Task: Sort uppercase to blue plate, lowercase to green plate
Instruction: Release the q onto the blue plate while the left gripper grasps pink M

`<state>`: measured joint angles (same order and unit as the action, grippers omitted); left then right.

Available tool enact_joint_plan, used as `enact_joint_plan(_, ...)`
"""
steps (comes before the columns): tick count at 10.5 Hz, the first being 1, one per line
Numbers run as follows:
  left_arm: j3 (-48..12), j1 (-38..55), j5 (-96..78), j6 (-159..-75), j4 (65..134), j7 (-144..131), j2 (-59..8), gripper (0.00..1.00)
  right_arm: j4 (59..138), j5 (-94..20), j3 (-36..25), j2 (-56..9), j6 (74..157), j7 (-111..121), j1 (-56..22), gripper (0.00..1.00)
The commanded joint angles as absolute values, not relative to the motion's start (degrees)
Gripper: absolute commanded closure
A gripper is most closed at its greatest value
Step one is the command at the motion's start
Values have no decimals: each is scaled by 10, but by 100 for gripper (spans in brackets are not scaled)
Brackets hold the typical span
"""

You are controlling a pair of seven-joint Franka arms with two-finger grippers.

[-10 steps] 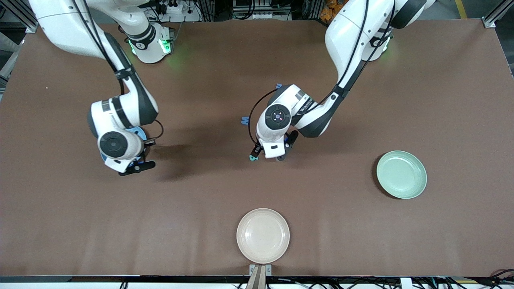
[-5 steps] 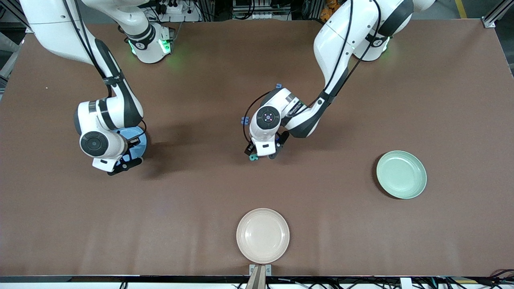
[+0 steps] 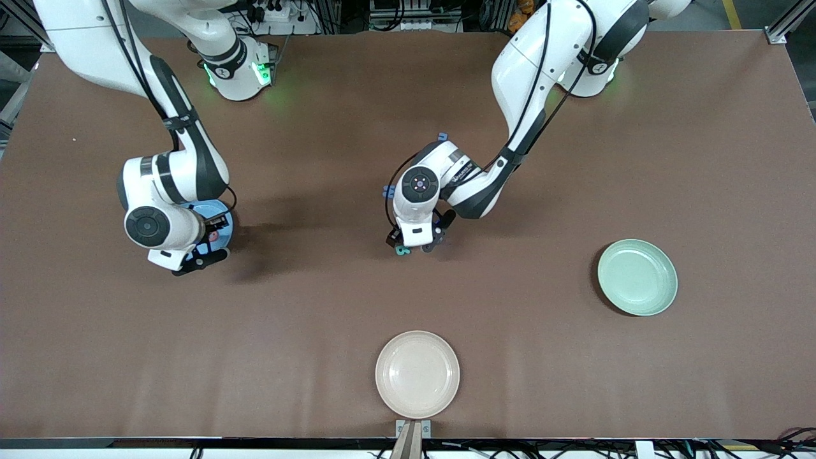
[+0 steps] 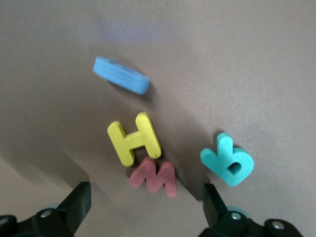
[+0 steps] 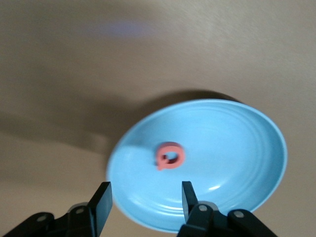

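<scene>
My right gripper (image 3: 210, 241) hangs open low over the sky-blue plate (image 3: 213, 209), which lies toward the right arm's end of the table. A red round uppercase letter (image 5: 170, 155) lies loose in this blue plate (image 5: 237, 148), clear of the right gripper (image 5: 145, 200). My left gripper (image 3: 414, 245) stands open over the letters at mid-table. Just ahead of the left gripper (image 4: 145, 210) lie the red w (image 4: 154, 177), the yellow H (image 4: 134, 138), the teal R (image 4: 227, 160) and a blue letter (image 4: 121, 75). The green plate (image 3: 637, 277) lies bare toward the left arm's end.
A cream plate (image 3: 417, 374) sits at the table edge nearest the front camera. Two small blue letters (image 3: 387, 190) (image 3: 441, 136) lie beside the left arm's hand. In the front view the left hand hides most of the letter cluster, only the teal R (image 3: 401, 250) showing.
The right gripper has shifted over the blue plate and opened, and the red round letter now lies in the plate. The left hand has edged over the letter cluster.
</scene>
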<state>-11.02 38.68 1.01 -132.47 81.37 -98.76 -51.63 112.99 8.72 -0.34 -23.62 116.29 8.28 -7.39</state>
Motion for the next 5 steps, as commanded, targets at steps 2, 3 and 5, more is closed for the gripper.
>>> enact_joint_plan(2,-105,393,68,-1332,803,-984,-531,0,1101,47,91,-223,1127,-71,-81,34)
enact_joint_plan(3,-105,393,74,-1345,803,-984,-531,0,1092,47,124,-224,1128,-129,-81,34)
enact_joint_plan(5,-103,393,87,-1353,803,-984,-531,0,1067,47,170,-226,1134,-223,-83,34)
